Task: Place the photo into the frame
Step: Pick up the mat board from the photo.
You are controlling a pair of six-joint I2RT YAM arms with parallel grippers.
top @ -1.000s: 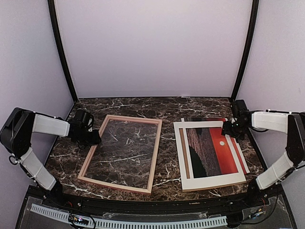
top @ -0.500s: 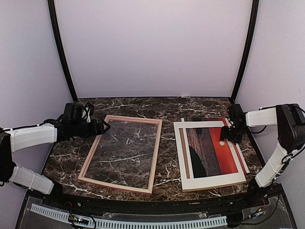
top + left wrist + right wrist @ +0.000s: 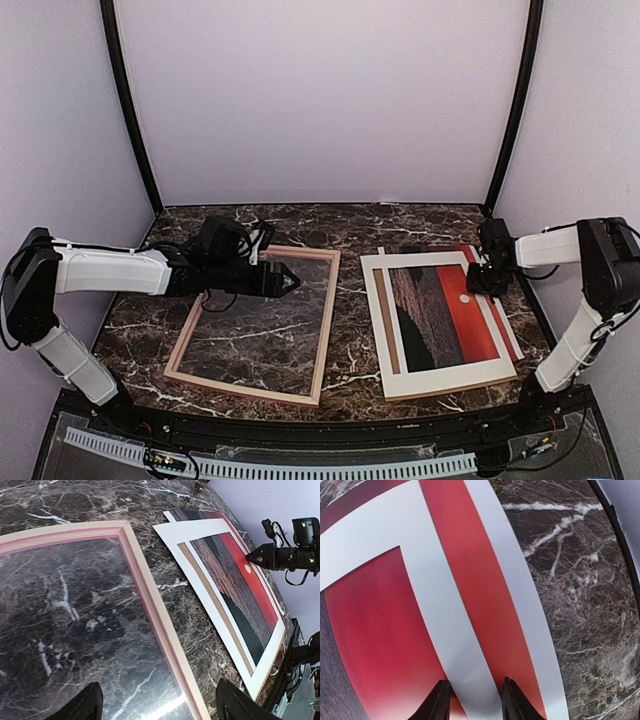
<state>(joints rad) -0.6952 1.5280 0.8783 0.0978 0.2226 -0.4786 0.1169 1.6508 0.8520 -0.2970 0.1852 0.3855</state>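
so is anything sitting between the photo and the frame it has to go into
Nothing lies on the marble between photo and frame. The left gripper, open, hangs over the frame's opening, though.

The dark marbled surface carries two things. The frame lies flat at left. The photo lies apart at right.

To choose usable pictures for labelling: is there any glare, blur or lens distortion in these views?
Top external: evenly lit, sharp; the black posts bow. Left wrist: white glare inside the frame near the bottom edge. Right wrist: very close; the photo's straight borders look curved.
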